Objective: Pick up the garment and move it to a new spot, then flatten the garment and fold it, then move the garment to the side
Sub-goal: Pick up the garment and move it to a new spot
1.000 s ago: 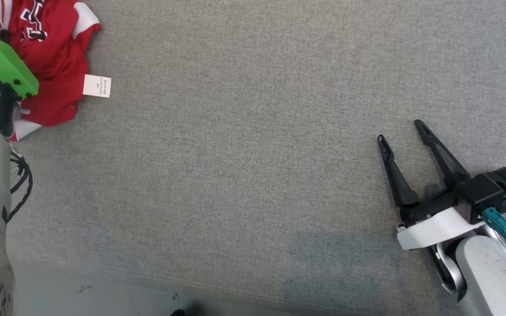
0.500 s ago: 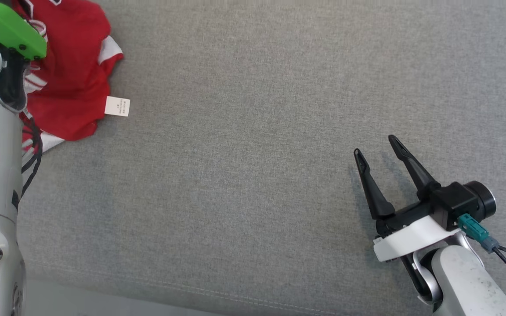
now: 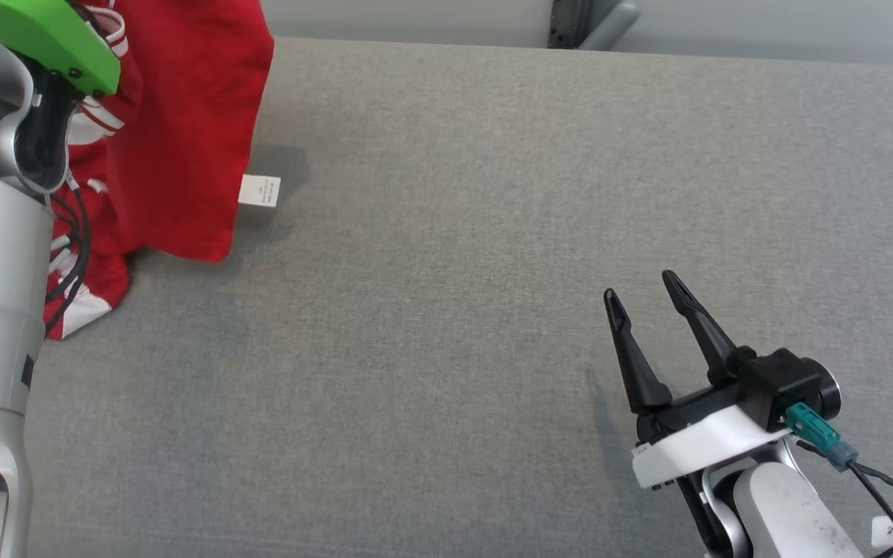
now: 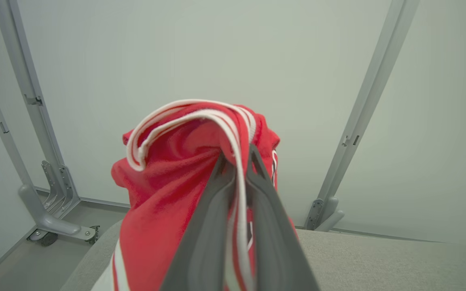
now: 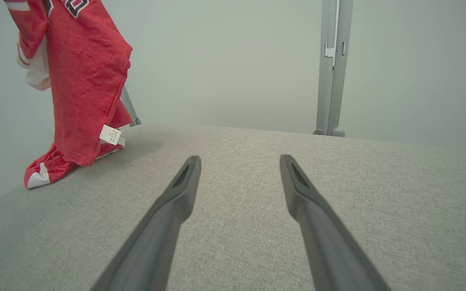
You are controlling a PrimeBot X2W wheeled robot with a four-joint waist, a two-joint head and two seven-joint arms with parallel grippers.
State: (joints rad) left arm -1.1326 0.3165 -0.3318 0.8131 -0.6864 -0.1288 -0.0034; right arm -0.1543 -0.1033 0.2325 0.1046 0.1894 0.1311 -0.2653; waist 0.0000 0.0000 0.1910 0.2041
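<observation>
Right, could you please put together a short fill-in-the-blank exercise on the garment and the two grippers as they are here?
1. The left gripper is shut on the ____ garment.
2. The right gripper stands ____, holding nothing.
3. A small ____ label hangs at the garment's edge.
Missing words: red; open; white.

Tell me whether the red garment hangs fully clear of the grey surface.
No, the red garment has its lower end bunched on the grey surface in the right wrist view.
</observation>
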